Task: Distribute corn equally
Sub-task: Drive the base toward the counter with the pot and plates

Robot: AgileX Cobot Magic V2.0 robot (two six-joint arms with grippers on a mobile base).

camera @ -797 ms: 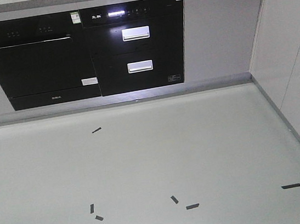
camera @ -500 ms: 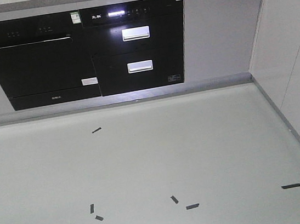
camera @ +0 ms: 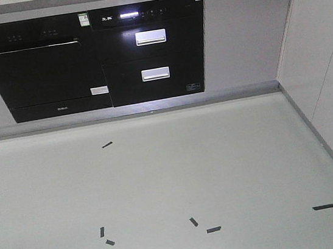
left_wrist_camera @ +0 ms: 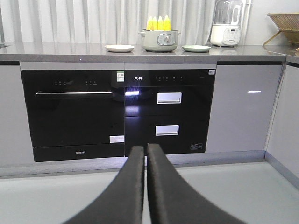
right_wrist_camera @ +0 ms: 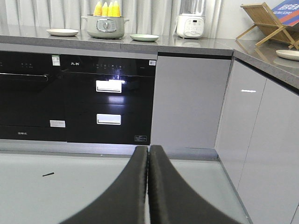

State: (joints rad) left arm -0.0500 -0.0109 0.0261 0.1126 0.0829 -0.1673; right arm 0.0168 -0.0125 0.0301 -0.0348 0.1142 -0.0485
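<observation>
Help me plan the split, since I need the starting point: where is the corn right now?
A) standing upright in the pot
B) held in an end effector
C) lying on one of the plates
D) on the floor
A: the corn stands tips-up in the pot on the counter, between the white plate and the pale green plate. Neither plate shows a cob.

Your front camera tilts down at the floor [camera: 173, 173] and oven [camera: 37, 74]; both wrist cameras sit low, facing that oven and the counter [left_wrist_camera: 60, 50] above.
</observation>
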